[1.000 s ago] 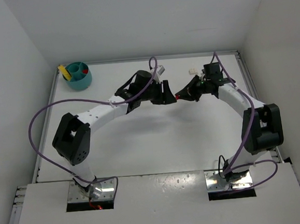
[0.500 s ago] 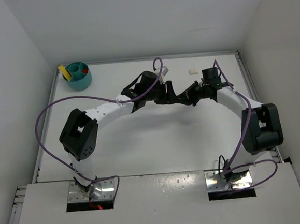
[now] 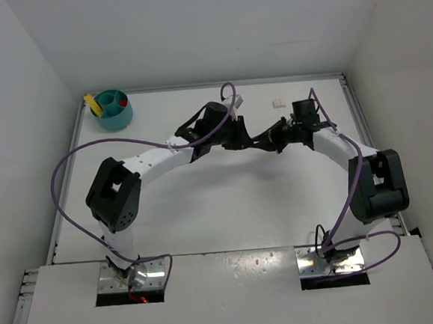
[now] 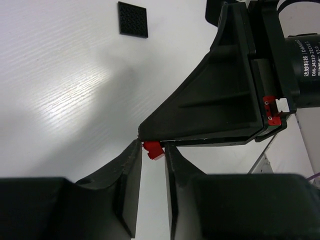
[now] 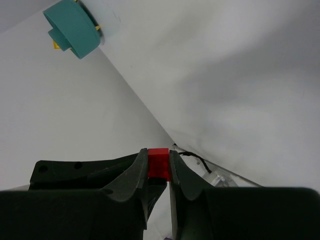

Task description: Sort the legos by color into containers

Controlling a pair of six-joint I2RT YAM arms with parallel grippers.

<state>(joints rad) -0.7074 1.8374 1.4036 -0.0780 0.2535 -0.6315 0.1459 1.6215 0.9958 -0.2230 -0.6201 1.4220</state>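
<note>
Fingers (image 4: pixel 127 175) of the left pincer (image 4: pixel 153 156) now press on both sides of the red lego (image 4: pixel 152 149). A second ago this pincer was wider and stood a little way off, with the brick showing between the two arms. Since then the left arm has swung in toward the right one, and its fingers have come closer together. The right pincer (image 5: pixel 159 170) has not changed: it is clamped on the same red lego, tip to tip with the left one. The brick is up off the desk (image 3: pixel 205 208), about midway between its left and right edges and closer to the far edge.

The teal bowl (image 3: pixel 116 123) has stayed in the far left corner, with a yellow lego (image 3: pixel 90 104) at its rim. A cream lego (image 3: pixel 278 103) lies near the far edge, as before.

The red lego is a small, boxy piece of shiny plastic. The fingers are dull black wedges that get thin at the tips. The desk is white with fine lines like wood grain. A flat black square (image 4: pixel 133 19) with a dotted mesh face lies on it. The bowl is round and smooth, with walls inside that split it.
</note>
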